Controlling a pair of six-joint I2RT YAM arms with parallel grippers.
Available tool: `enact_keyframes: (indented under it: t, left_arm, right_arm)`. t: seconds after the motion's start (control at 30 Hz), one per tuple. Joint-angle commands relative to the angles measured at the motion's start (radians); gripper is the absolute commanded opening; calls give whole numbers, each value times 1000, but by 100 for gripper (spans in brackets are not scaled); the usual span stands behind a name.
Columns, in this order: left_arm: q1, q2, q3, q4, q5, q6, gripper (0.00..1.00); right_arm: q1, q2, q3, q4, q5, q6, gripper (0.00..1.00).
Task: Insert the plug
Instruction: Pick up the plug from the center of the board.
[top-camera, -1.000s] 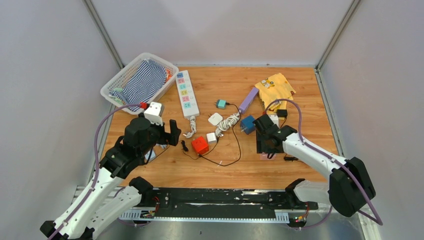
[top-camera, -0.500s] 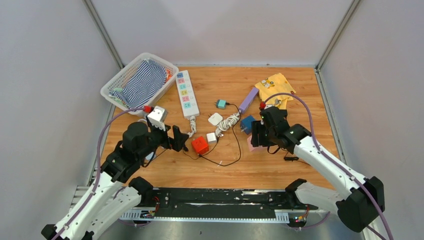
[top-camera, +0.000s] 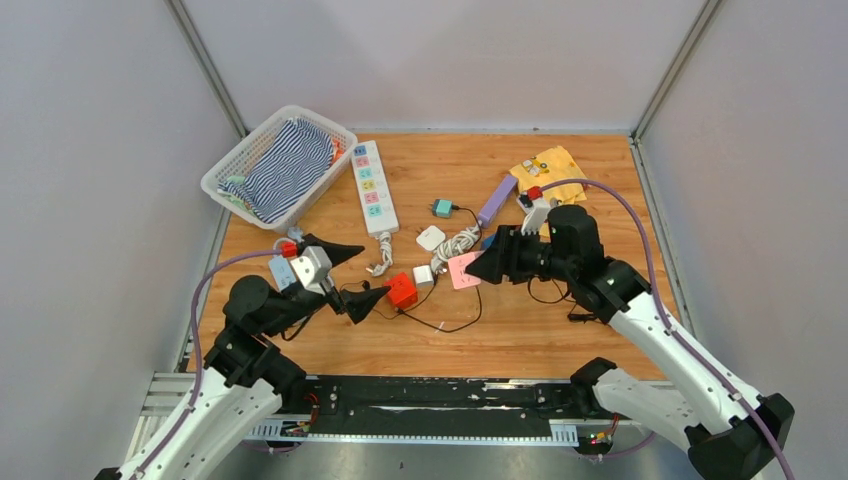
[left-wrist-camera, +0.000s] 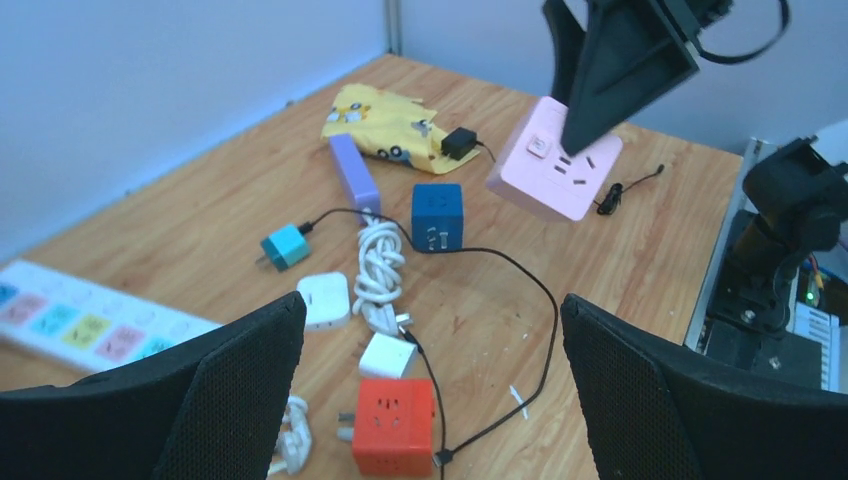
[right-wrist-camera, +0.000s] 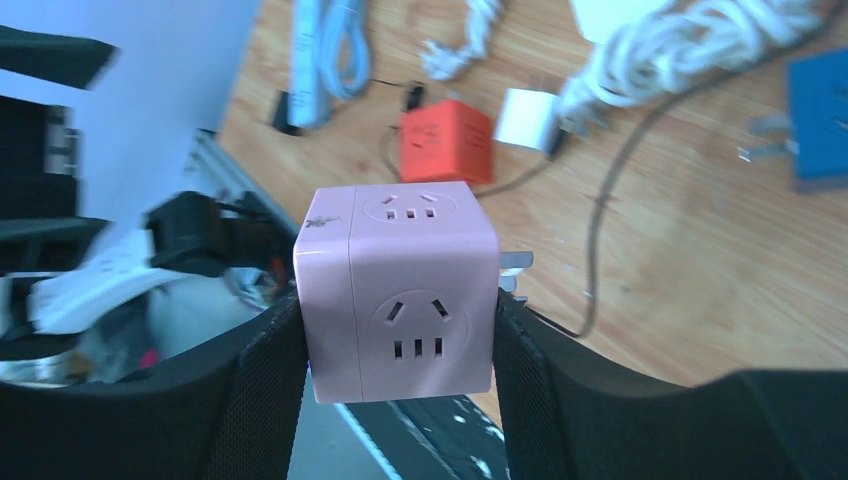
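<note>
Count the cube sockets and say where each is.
3: pink cube gripped in the right hand, aloft; red cube on the table before the left hand; blue cube beside the white coiled cable.

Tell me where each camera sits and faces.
Top external: above and behind the robot, looking down on the wooden table; left arm and right arm show.
Left wrist: on the left arm, facing across the table at the pink socket cube; open left hand frames it.
Right wrist: on the right arm, facing down past that cube clamped in the right hand.
Shared: both wrist views show the pink socket cube and the red cube.
</note>
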Motion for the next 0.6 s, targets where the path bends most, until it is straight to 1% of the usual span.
enact_keyframes:
  t: [0.0,0.1,0.23,0.33,0.4,0.57]
  left_arm:
    - [6,33,53,96,157,158,100]
    - [-3,95,88,99,219,221,100]
    - [-60,179,134,102,225,345,100]
    - [-120,253,175,111,203,431,100]
    - [-165,310,205,121,182,462,100]
    - [-226,415,270,151,142,509,100]
  right_arm:
    - [2,-49,-3,213,-183,148,41]
    - [3,-59,-11,302,-231,215,41]
    - [3,-62,-37,435,-301,327,41]
    - [6,-57,-48,498,-321,371,41]
    - [6,-53,-50,516,-331,382,41]
    - [8,-54,-71,587,-360,432,41]
